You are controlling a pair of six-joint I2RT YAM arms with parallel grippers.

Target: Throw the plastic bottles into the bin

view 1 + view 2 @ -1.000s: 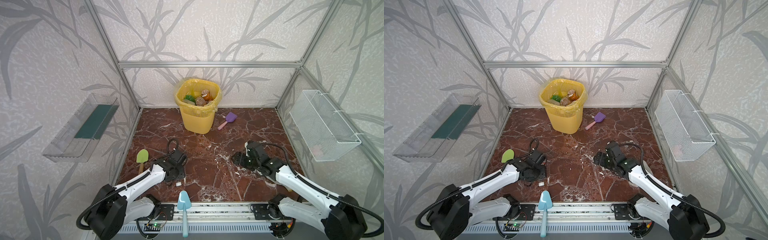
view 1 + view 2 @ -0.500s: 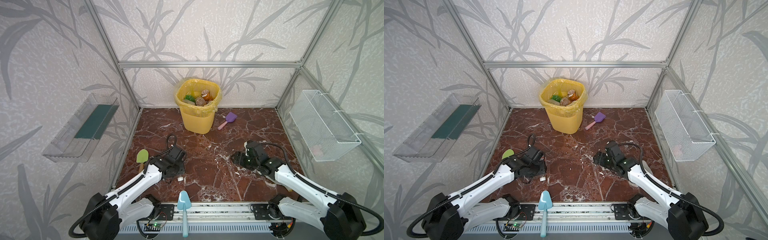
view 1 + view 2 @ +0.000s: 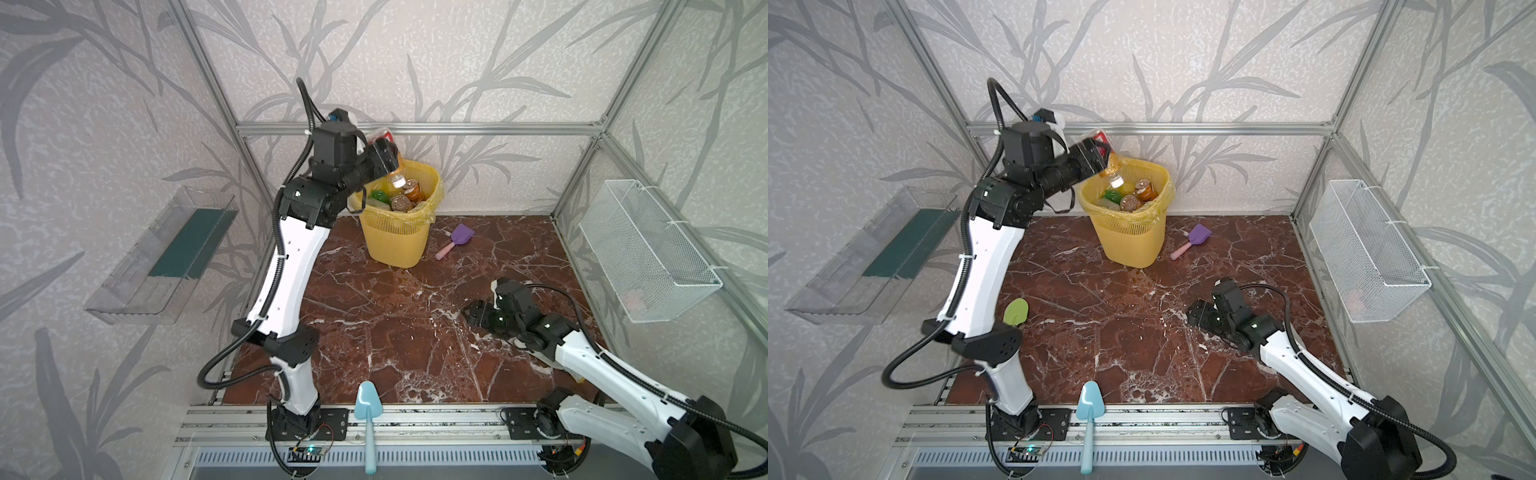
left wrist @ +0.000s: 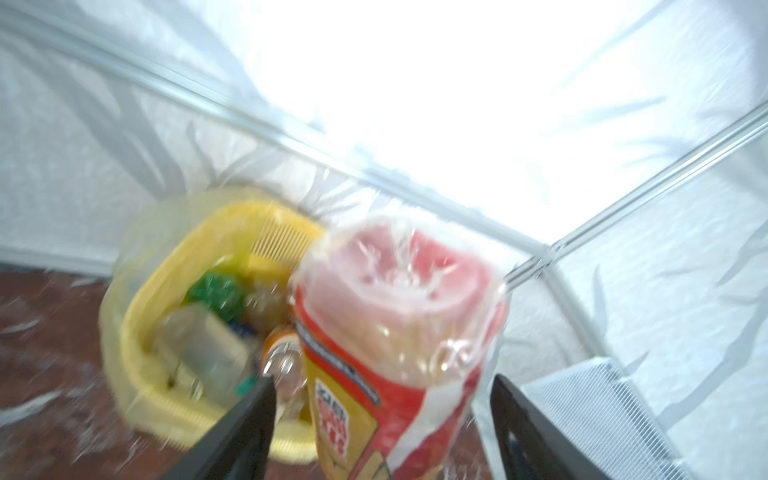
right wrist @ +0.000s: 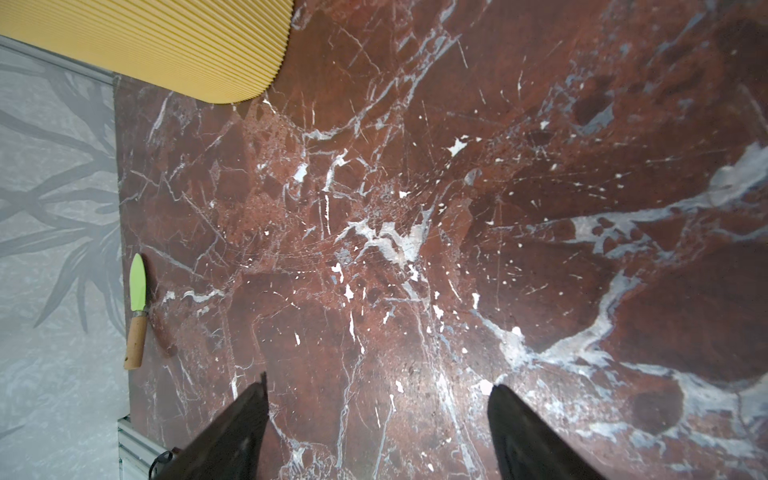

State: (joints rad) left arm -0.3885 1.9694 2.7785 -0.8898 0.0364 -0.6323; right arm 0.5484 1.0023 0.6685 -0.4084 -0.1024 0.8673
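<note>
The yellow lattice bin (image 3: 395,241) (image 3: 1129,241) stands at the back wall, with several plastic bottles (image 3: 401,199) (image 3: 1129,201) inside its liner. My left gripper (image 3: 384,156) (image 3: 1096,156) is raised above the bin's near-left rim. In the left wrist view its jaws (image 4: 380,378) stand open. A red-and-yellow labelled bottle (image 4: 395,324) (image 3: 392,166) hangs between them, cap down over the bin (image 4: 137,316), blurred, with a gap beside one finger. My right gripper (image 3: 471,311) (image 5: 376,386) rests low over the marble floor, open with nothing between its fingers.
A purple shovel (image 3: 457,235) lies right of the bin, a blue shovel (image 3: 366,409) on the front rail, a green shovel (image 3: 1016,311) (image 5: 138,286) by the left wall. A white wire basket (image 3: 648,249) hangs on the right wall, a clear tray (image 3: 162,253) on the left.
My left arm has risen from the floor at the front left to above the bin, and its jaws have opened wider. The right arm has hardly moved.
</note>
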